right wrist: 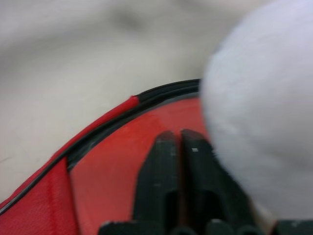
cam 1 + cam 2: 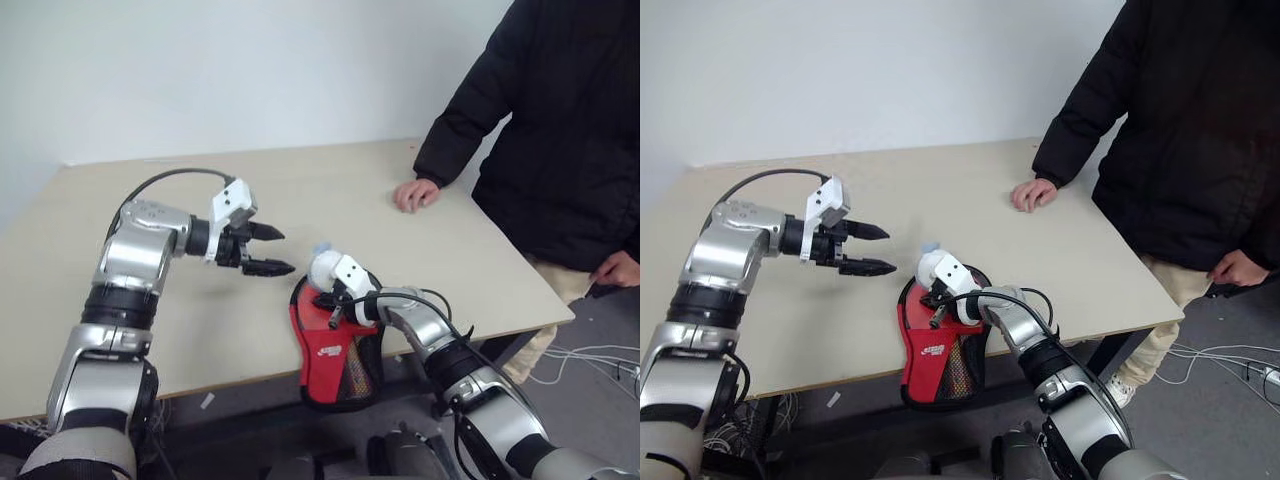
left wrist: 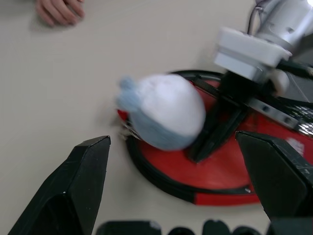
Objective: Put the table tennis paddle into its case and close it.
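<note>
On the left of the pale beige rectangular table top, above its bare surface: left gripper, clear of the table. Points towards the middle, black fingers spread wide, gripping nothing. Stands just beside the round end of the case, apart from it, touching neither case nor lump.

At the near edge, in the middle: soft paddle-shaped red fabric case with black trim. Lies with its round end flat on the table and its narrow end, with black mesh pocket and small white logo, hanging over the edge. Carries on the far rim of the round end a small soft grey-white lump with a pale blue tip.

Right on the round end, beside that lump: right gripper. Comes in from the near right, angled down, fingertips resting on a smooth red round face inside the black trim. Cannot tell whether that face is bat rubber or case cover. Keeps its two black fingers nearly together, only a thin slit between them, nothing seen pinched there. Sits with the lump just beside the fingers, seemingly touching one side.

At the far right edge: a person in a black padded jacket, one hand resting on the table, well apart from the case.
</note>
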